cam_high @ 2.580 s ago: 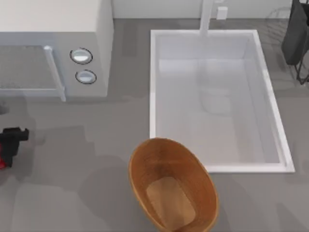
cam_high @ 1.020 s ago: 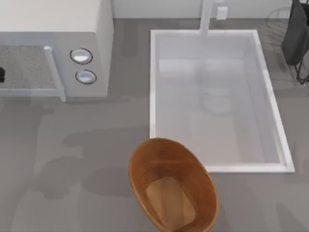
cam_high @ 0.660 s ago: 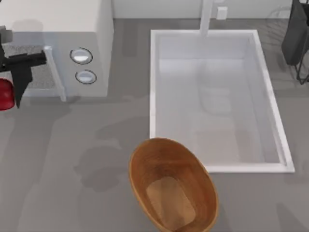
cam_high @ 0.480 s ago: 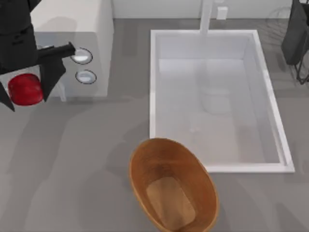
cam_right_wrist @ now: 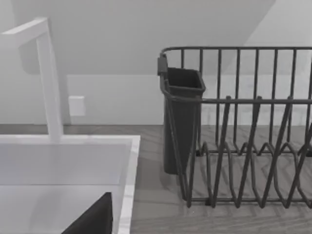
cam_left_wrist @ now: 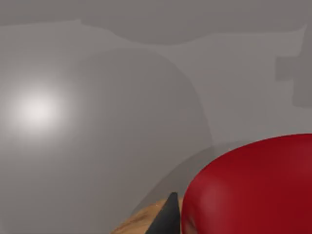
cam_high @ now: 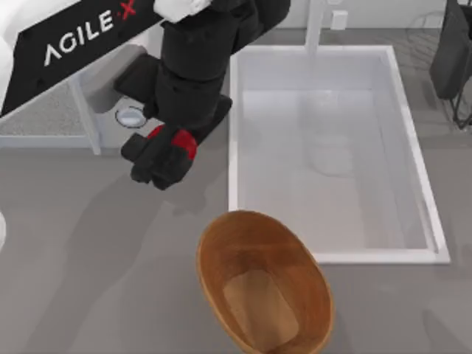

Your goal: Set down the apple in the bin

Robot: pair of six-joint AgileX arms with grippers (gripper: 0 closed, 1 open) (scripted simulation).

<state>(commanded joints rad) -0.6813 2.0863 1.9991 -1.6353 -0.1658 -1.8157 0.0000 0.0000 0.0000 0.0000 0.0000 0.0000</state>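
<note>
Currently the left gripper [cam_high: 164, 156] is pinching the apple [cam_high: 179, 142], high above the table [cam_high: 88, 243] near the sink's [cam_high: 234, 133] left rim and well short of the bin [cam_high: 264, 280]. Risk, as I judge it: opening from this height or before centering over the bin bounces the apple off the sloping wall onto the table. Right arm sits parked by the dish rack [cam_right_wrist: 243, 126].

1 apple [cam_high: 183, 143], 1 bin [cam_high: 264, 282], 1 sink [cam_high: 330, 257], 2 knobs [cam_high: 130, 116].
</note>
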